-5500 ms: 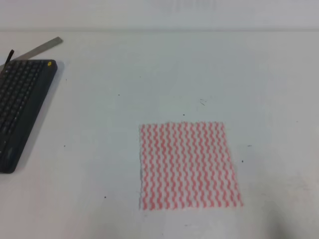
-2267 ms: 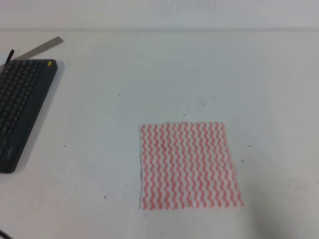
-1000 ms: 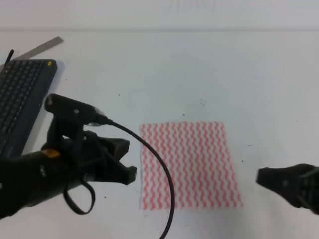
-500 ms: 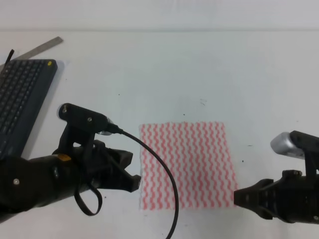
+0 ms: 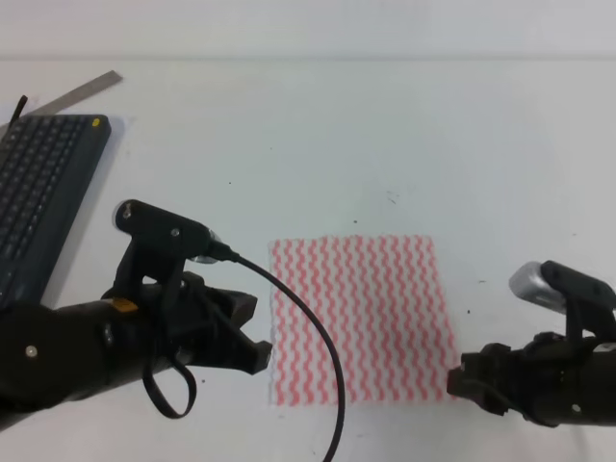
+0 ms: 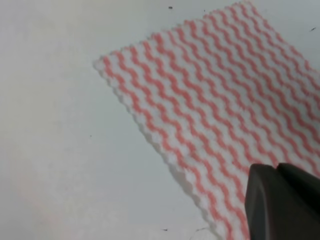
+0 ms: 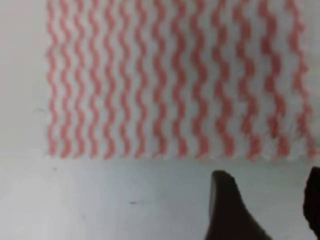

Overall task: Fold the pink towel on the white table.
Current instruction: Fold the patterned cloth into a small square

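Observation:
The pink towel (image 5: 361, 318) lies flat and spread out on the white table (image 5: 318, 144), with pink-red and white wavy stripes. My left gripper (image 5: 254, 332) is at the towel's left edge near its front left corner, jaws apart and empty. In the left wrist view the towel (image 6: 215, 95) fills the upper right and one dark finger (image 6: 280, 200) shows at the bottom right. My right gripper (image 5: 460, 382) is at the towel's front right corner. In the right wrist view it (image 7: 270, 210) is open and empty, its fingers just short of the towel's edge (image 7: 175, 150).
A dark grey keyboard (image 5: 43, 197) lies at the left edge of the table. A grey metal strip (image 5: 82, 91) lies behind it. A black cable (image 5: 318, 346) from the left arm loops over the towel's left side.
Both arms came into view during the last seconds. Over the last half second my right gripper moved slightly toward the towel's front right corner. The left arm barely moved. The towel has not moved.

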You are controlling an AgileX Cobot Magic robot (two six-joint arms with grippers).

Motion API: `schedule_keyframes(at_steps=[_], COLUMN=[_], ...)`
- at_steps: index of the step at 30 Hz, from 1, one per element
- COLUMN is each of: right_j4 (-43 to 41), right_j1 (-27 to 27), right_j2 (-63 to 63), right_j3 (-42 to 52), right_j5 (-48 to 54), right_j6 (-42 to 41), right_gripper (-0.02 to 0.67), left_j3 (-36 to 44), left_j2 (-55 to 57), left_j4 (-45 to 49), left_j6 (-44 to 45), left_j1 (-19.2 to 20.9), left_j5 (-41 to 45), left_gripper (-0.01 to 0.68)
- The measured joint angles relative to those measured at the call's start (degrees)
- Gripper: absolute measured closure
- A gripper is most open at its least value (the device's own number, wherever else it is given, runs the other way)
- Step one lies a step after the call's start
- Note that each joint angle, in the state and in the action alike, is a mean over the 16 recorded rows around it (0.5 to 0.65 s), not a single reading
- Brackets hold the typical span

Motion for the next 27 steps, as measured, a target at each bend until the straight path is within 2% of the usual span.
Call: schedule_keyframes(at_steps=[27], right_j4=[3.9], right_j1=[0.0], right_j2=[12.7], right_j3=[-2.2], right_j5=[-4.3], right_j6=[0.2], right_gripper=[0.335], left_j3=[0.0], left_j2=[-0.2], left_j4=[0.0], left_j6=[0.2], left_j1=[0.0], left_j5=[0.5], left_gripper=[0.672])
